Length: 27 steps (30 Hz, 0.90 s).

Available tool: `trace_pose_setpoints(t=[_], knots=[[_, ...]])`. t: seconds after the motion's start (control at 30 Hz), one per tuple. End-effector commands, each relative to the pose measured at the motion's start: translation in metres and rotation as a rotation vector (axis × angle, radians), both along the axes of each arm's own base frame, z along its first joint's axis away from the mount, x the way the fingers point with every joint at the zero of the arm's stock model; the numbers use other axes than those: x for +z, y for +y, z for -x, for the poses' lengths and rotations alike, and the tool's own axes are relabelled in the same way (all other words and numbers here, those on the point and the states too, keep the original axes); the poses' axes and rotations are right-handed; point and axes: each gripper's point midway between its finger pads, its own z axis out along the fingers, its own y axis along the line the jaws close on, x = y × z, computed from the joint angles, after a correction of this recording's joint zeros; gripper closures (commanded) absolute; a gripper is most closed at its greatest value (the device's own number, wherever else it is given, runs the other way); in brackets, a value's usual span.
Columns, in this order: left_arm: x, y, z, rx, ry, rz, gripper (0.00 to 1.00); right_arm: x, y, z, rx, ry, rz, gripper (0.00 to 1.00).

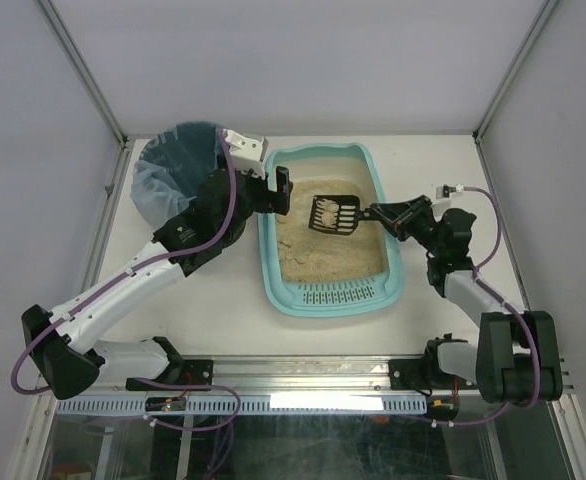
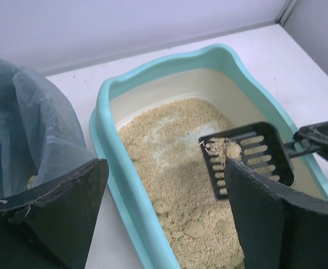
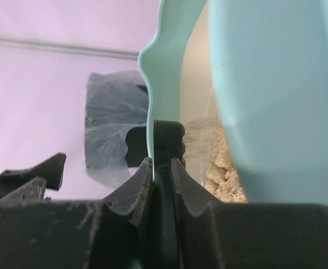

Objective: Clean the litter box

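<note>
Litter box (image 1: pixel 323 152): light teal tray, sitting flat on the white table (image 1: pixel 223 310) at the centre of the top view. Its long axis is running 12 to 6, with the slotted grate (image 1: pixel 338 296) at the 6 o'clock end.

Handling: it is looking like stiff moulded plastic, light in itself but weighted by its fill, so probably sliding more readily than lifting. The smooth rolled rim is likely offering the best hold, pinched across the wall at 9 o'clock.

Litter (image 1: pixel 333 258): beige and granular, lying unevenly. It is thinning toward 12, where bare floor is showing, and deepening toward 6. It is loose, so any tilt is risking a spill.

Slotted scoop (image 1: pixel 341 218): black, hovering over the litter just toward 12 of the box's centre and carrying a pale clump (image 1: pixel 324 210).

Right gripper (image 1: pixel 378 215): reaching in from 3 o'clock, jaws clamping the scoop's handle.

Left gripper (image 2: pixel 164 168): hanging over the 9 to 10 o'clock rim with fingers spread wide, one on each side of the wall, gripping nothing.

Bin (image 1: pixel 153 150): round and dark, standing just beside the box at its 10 o'clock and lined with a bluish translucent bag (image 1: pixel 163 185). What it is holding cannot be made out.
</note>
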Motion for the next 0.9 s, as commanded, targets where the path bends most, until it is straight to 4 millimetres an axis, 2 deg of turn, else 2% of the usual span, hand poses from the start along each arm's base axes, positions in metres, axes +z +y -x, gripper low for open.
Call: trace_pose_setpoints(t=[0.0, 0.07, 0.1, 0.2, 0.23, 0.27, 0.33, 0.37, 0.47, 0.5, 0.57, 0.6, 0.63, 0.7, 0.73, 0.83, 0.87], knots=[[0.033, 0.0, -0.007, -0.006, -0.134, 0.061, 0.12, 0.044, 0.023, 0.006, 0.126, -0.144, -0.061, 1.0], [0.024, 0.0, -0.007, -0.005, -0.122, 0.053, 0.12, 0.029, 0.0, 0.001, 0.013, -0.071, -0.085, 1.0], [0.021, 0.0, -0.007, -0.005, -0.118, 0.05, 0.12, 0.026, -0.005, -0.001, -0.016, -0.059, -0.085, 1.0], [0.013, 0.004, -0.006, 0.004, -0.117, 0.037, 0.11, 0.041, 0.034, 0.007, 0.16, -0.126, -0.023, 1.0], [0.013, 0.006, -0.007, 0.009, -0.12, 0.033, 0.1, 0.042, 0.035, 0.007, 0.164, -0.132, -0.018, 1.0], [0.012, 0.007, -0.008, 0.015, -0.122, 0.028, 0.1, 0.037, 0.021, 0.002, 0.103, -0.109, -0.017, 1.0], [0.012, 0.01, -0.009, 0.026, -0.124, 0.019, 0.1, 0.014, -0.011, -0.005, -0.043, -0.004, -0.039, 1.0], [0.011, 0.012, -0.009, 0.031, -0.125, 0.015, 0.1, 0.016, -0.011, -0.004, -0.038, -0.015, -0.051, 1.0], [0.01, 0.02, -0.008, 0.057, -0.137, 0.0, 0.08, 0.032, 0.031, 0.005, 0.166, -0.094, -0.014, 1.0], [0.01, 0.023, -0.008, 0.069, -0.141, -0.004, 0.08, 0.03, 0.03, 0.004, 0.151, -0.093, -0.011, 1.0], [0.01, 0.028, -0.01, 0.093, -0.146, -0.012, 0.08, 0.008, -0.003, -0.004, 0.001, 0.001, -0.018, 1.0], [0.011, 0.03, -0.01, 0.101, -0.148, -0.008, 0.07, 0.005, -0.014, -0.005, -0.051, 0.011, -0.034, 1.0], [0.012, 0.033, -0.008, 0.107, -0.15, -0.005, 0.07, 0.009, -0.01, -0.004, -0.031, -0.012, -0.04, 1.0], [0.012, 0.035, -0.006, 0.111, -0.156, 0.003, 0.06, 0.024, 0.023, 0.003, 0.122, -0.077, 0.004, 1.0], [0.014, 0.037, -0.005, 0.116, -0.164, 0.01, 0.05, 0.028, 0.029, 0.004, 0.151, -0.091, 0.016, 1.0], [0.015, 0.04, -0.007, 0.137, -0.167, 0.008, 0.04, 0.006, -0.017, -0.005, -0.051, 0.009, -0.019, 1.0], [0.014, 0.042, -0.007, 0.143, -0.165, 0.007, 0.04, 0.013, -0.017, -0.004, -0.05, -0.024, -0.035, 1.0]])
